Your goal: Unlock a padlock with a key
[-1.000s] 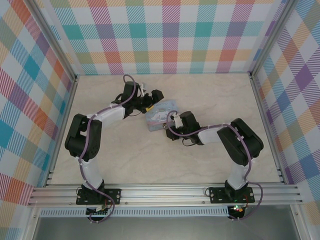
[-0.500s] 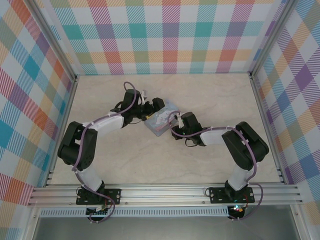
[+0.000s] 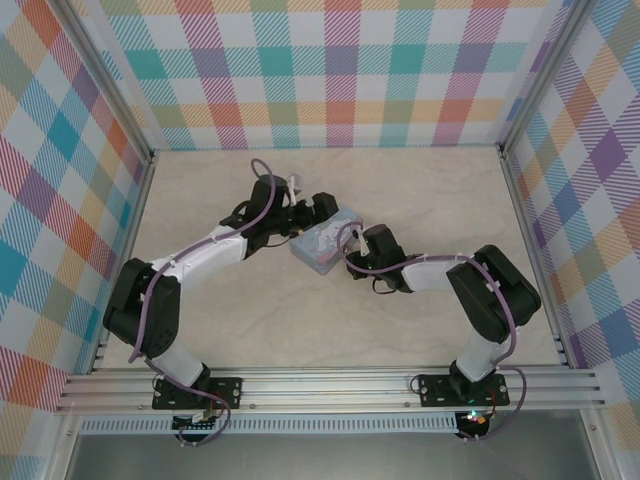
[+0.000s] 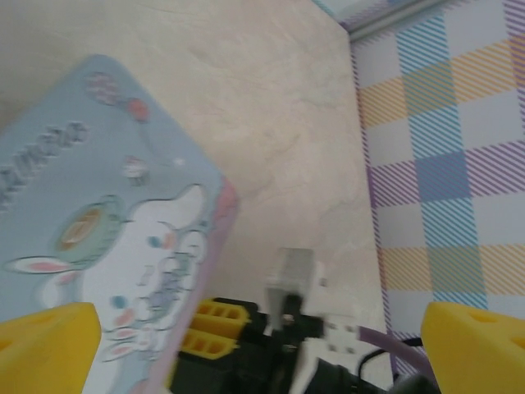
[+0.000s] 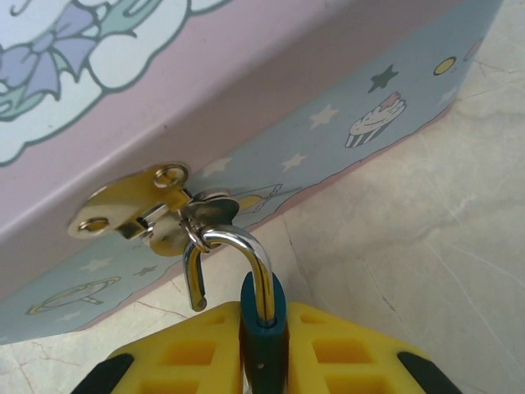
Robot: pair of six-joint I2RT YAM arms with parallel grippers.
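Observation:
The padlock (image 5: pixel 263 355) has a teal-blue body, and my right gripper (image 5: pixel 264 322) is shut on it between its yellow fingers (image 5: pixel 344 349). Its silver shackle (image 5: pixel 250 246) stands open: one leg is free and the bow hooks through the brass hasp (image 5: pixel 135 209) of the cartoon tin (image 5: pixel 271 131). In the top view the right gripper (image 3: pixel 355 246) sits at the tin's (image 3: pixel 318 246) right side. My left gripper (image 4: pixel 258 353) hangs wide open over the tin's lid (image 4: pixel 98 222), holding nothing; from above, the left gripper (image 3: pixel 322 212) is at the tin's far edge. The key is out of view.
The tin rests on a pale marble-patterned table (image 3: pixel 420 190) enclosed by checked walls (image 3: pixel 340 70). Metal rails (image 3: pixel 330 385) run along the near edge by the arm bases. Open tabletop lies to the left, the right and in front of the tin.
My left arm has stretched out, carrying its open gripper right and over the tin. The right gripper has shifted slightly right, still gripping the padlock.

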